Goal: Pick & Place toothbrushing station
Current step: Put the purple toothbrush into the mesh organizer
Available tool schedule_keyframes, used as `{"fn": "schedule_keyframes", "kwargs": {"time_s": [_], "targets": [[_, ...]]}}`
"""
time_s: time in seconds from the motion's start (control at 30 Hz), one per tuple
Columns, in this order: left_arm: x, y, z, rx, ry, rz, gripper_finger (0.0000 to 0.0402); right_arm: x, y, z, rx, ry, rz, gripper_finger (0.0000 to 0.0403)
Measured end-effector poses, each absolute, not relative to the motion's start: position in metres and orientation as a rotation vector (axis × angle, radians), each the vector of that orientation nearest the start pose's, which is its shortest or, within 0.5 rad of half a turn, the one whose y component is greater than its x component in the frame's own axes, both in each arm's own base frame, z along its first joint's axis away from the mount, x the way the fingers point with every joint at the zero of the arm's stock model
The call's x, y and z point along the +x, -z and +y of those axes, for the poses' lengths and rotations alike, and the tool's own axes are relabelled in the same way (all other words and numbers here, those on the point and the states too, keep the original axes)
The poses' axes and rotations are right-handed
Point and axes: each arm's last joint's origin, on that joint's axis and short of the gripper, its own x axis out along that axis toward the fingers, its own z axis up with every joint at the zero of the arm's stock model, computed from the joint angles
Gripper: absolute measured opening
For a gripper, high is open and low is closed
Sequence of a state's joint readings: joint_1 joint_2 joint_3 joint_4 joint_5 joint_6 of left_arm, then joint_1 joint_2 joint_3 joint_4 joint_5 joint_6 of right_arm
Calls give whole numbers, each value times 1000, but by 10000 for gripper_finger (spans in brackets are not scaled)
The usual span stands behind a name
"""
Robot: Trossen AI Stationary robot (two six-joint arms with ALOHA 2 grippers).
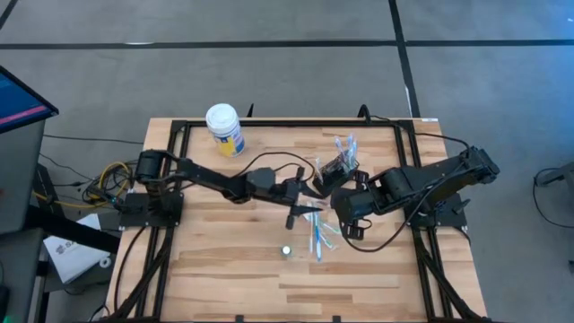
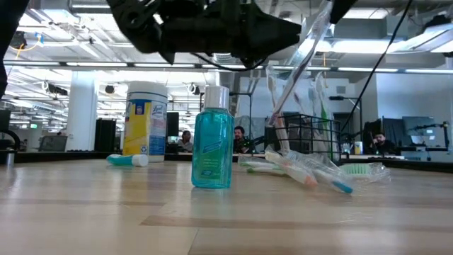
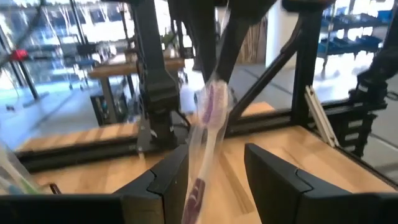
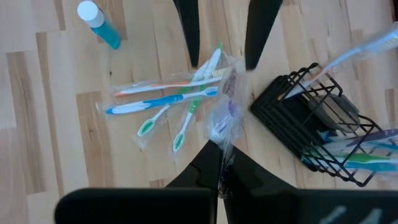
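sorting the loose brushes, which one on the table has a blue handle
The blue toothbrush in the loose pile, lying just below the orange one; the others there are green and white.

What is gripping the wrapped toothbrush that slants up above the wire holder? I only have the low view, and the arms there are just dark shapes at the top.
Observer: The right gripper is shut on the wrapper of that purple toothbrush.
Operator: And the left one?
Observer: The left gripper is open. Its fingers stand on either side of the same toothbrush without pinching it.
Operator: Where are the loose ones lying?
Observer: The loose toothbrushes are fanned out on the wood beside the wire-mesh holder, not touching it.
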State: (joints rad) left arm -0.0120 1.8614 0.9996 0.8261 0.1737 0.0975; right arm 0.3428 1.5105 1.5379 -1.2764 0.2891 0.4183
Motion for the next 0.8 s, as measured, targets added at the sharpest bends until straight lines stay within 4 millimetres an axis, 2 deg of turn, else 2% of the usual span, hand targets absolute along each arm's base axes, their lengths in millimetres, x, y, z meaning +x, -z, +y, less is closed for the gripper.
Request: {"fn": "schedule_keyframes", "kwargs": {"time_s": [0.3, 0.6, 0.8], "targets": [[404, -212, -15, 97, 232, 79, 149, 264, -343, 86, -20, 200, 1162, 0], [409, -217, -14, 104, 184, 58, 149, 265, -343, 86, -16, 198, 1154, 0], [414, -217, -20, 163, 140, 58, 149, 265, -344, 86, -17, 194, 1151, 0]]}}
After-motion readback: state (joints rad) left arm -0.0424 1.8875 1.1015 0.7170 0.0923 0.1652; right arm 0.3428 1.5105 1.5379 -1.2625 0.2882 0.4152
